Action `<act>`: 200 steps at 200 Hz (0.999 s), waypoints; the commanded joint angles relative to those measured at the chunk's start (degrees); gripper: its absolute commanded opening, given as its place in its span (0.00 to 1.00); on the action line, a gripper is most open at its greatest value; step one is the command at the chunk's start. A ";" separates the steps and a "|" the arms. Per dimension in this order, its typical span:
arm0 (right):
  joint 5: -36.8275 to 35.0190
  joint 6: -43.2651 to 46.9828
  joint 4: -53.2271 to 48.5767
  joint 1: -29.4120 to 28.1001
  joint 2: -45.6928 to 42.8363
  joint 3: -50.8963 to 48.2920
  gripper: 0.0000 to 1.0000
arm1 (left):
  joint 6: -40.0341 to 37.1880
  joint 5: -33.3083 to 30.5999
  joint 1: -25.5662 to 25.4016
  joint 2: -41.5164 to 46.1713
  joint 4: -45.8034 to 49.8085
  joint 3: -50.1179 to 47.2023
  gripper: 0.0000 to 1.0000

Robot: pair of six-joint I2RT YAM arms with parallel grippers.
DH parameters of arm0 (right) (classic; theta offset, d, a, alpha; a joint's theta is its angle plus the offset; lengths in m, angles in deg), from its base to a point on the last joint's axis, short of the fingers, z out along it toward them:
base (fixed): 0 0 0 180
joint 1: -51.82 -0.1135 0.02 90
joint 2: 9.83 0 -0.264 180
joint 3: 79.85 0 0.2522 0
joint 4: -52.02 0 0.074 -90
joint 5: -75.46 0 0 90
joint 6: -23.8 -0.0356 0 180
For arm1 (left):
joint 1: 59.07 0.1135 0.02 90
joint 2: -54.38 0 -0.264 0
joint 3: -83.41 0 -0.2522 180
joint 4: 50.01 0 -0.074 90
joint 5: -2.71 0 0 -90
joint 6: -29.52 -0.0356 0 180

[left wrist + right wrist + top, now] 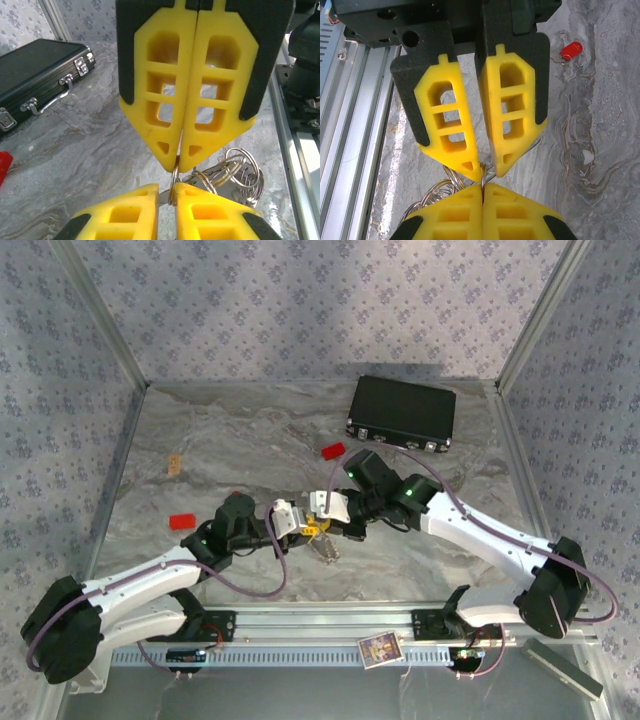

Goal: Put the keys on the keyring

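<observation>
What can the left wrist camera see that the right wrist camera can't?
Left wrist but not right wrist: the black case with its silvery latches. Right wrist but not left wrist: a small red tag with a thin wire loop, lying on the marbled table. Both: the left gripper and right gripper meeting tip to tip, the right one pinching the silvery keyring.
</observation>
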 commanded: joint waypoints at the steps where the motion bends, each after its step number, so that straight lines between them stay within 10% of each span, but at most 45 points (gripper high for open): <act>1: 1.08 0.45 -0.37 -0.79 0.40 1.74 0.00 | -0.41 1.18 -0.19 0.47 0.00 1.86 0.11; 29: 3.16 -1.74 3.57 -0.60 -0.43 -0.39 0.00 | 0.36 1.62 -0.17 0.39 -2.36 1.07 0.01; 66: 7.33 -7.08 10.39 4.43 -5.08 -7.30 0.29 | 2.88 1.48 -0.19 0.61 -9.96 -2.85 0.00; 200: 8.53 -13.60 16.62 5.44 -5.13 -13.66 0.23 | 6.19 2.46 -0.05 -0.67 -21.63 -7.38 0.00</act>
